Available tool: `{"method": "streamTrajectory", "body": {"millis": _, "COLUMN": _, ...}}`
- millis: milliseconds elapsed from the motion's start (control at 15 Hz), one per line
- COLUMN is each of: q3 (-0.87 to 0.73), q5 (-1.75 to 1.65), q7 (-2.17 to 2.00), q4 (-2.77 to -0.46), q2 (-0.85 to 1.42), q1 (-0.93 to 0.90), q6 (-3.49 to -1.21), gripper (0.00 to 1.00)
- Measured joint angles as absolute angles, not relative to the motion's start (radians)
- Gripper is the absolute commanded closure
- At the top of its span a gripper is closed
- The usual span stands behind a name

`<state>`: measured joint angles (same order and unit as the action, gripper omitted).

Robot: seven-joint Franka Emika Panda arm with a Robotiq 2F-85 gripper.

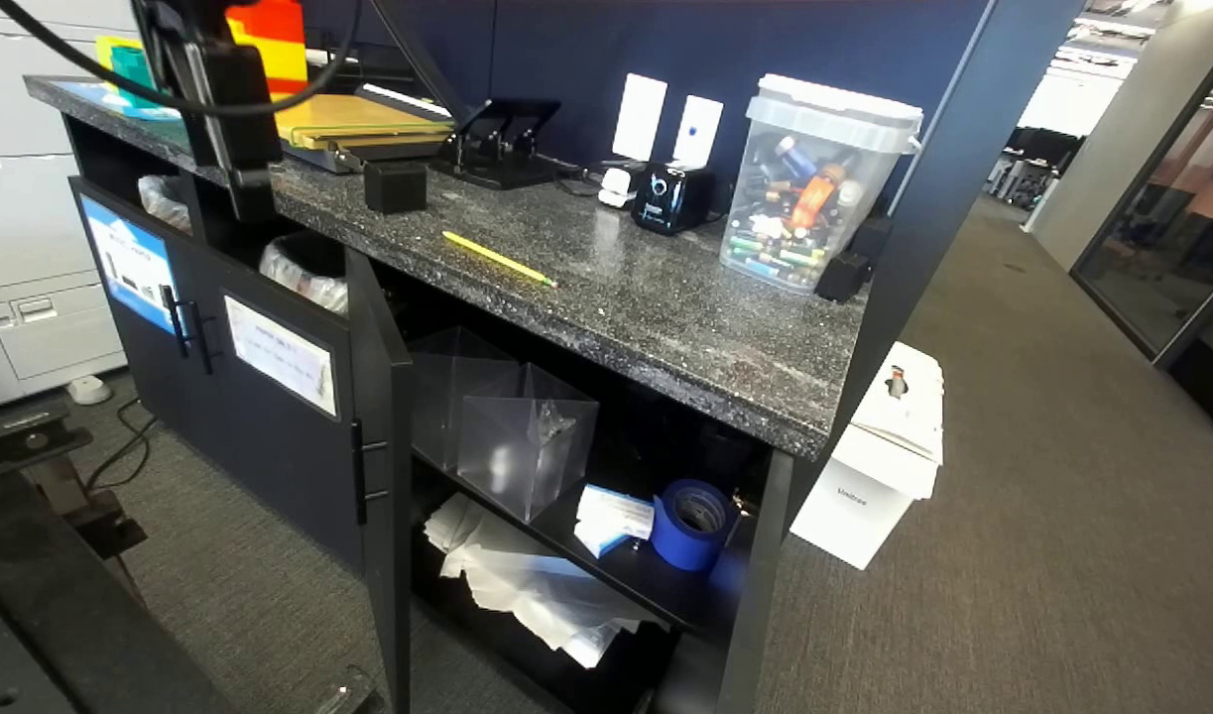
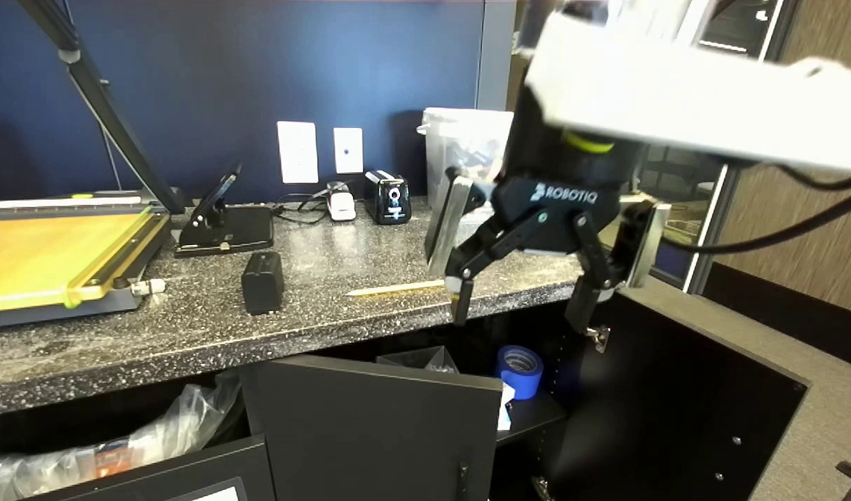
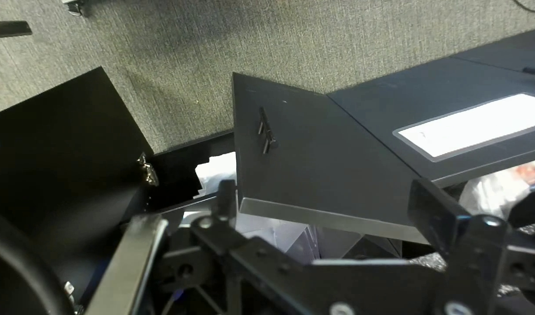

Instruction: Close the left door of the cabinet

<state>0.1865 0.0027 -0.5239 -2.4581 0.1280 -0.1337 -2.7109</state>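
With black two-fingered gripper (image 2: 518, 317) spread apart, empty. Should reach toward eight o'clock in exterior view, for flat navy-black left door (image 2: 383, 433).

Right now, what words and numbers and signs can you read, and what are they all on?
"ROBOTIQ": on the gripper.
"Unitree", it seems, though small: on the white box.
Too blurred to read: the blue-and-white sign on the cabinet.
Too blurred to read: the white sign, also there.
Too small to read: the marks on the black gadget.
I can't make out any numbers.
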Motion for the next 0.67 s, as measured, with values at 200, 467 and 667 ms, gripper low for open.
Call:
{"method": "streamTrajectory", "body": {"millis": 200, "q3": 0.125, "q5": -0.062, "q7": -0.596, "q4": -2.331, "q2": 0.323, "q1": -0.179, "q6": -2.726, "gripper": 0.0}}
{"method": "streamTrajectory", "body": {"millis": 467, "q3": 0.053, "q5": -0.051, "q7": -0.603, "q4": -2.123, "q2": 0.589, "q1": -0.248, "q6": -2.724, "gripper": 0.0}}
{"method": "streamTrajectory", "body": {"millis": 667, "q3": 0.036, "q5": -0.018, "q7": -0.602, "q4": -1.958, "q2": 0.77, "q1": -0.273, "q6": -2.695, "gripper": 0.0}}
